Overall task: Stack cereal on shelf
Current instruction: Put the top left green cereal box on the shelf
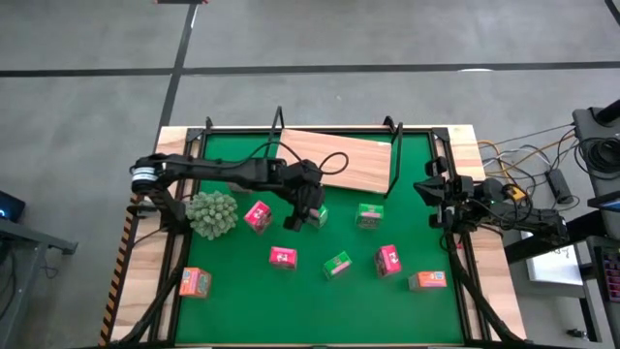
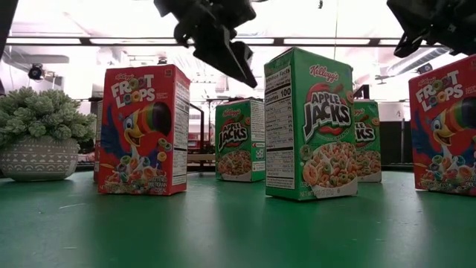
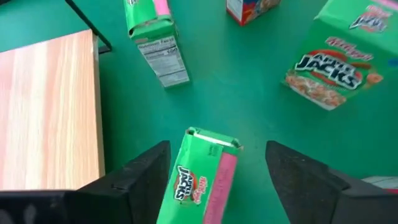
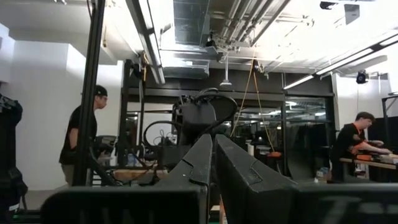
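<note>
The left hand (image 1: 308,211) hangs over the green surface (image 1: 232,281) just in front of the wooden shelf (image 1: 334,160), its fingers (image 3: 140,180) spread apart on either side of a green cereal box (image 3: 202,180). The right hand (image 1: 433,191) waits at the surface's right edge, fingers pressed together.

Cereal boxes spread over the bench mat, shelf board along the far edge

The shelf (image 1: 339,160) lies at the back of the bench (image 1: 484,291). Just in front of it the left end effector (image 1: 308,215) hangs over an Apple Jacks box (image 3: 202,180), with a second Apple Jacks box (image 1: 369,216) to its right and a Froot Loops box (image 1: 258,216) to its left. The potted plant (image 1: 213,213) sits further left. The right end effector (image 1: 429,189) waits at the right edge.
</note>
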Tool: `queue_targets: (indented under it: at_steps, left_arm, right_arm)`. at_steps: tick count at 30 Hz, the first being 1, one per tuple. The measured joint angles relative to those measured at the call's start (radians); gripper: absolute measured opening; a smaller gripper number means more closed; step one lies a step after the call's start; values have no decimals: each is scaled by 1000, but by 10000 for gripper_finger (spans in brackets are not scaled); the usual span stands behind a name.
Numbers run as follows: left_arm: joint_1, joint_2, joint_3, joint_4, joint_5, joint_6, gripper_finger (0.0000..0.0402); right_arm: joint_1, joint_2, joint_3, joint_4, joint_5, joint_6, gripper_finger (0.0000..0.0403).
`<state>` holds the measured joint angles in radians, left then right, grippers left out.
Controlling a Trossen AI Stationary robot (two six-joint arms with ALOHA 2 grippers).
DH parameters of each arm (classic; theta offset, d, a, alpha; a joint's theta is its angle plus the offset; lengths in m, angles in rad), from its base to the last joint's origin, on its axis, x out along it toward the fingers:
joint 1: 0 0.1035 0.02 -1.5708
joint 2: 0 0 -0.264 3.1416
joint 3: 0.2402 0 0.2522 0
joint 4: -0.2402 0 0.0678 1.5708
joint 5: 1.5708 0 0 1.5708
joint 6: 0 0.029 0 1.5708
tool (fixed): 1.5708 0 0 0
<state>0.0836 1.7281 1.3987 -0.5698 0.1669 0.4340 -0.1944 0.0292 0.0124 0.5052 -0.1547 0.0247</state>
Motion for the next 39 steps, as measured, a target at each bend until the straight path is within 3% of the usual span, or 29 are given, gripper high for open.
queue_targets:
  at_steps: [20, 31, 39]
  left_arm:
    - [50, 55, -18, -13, 12, 6, 232]
    - [50, 38, 62, -123, 4, -23, 232]
    - [50, 38, 42, -140, 7, 3, 232]
  right_arm:
    - [0, 0, 0, -13, 0, -52, 12]
    - [0, 0, 0, -17, 0, -65, 12]
    - [0, 0, 0, -19, 0, -74, 12]
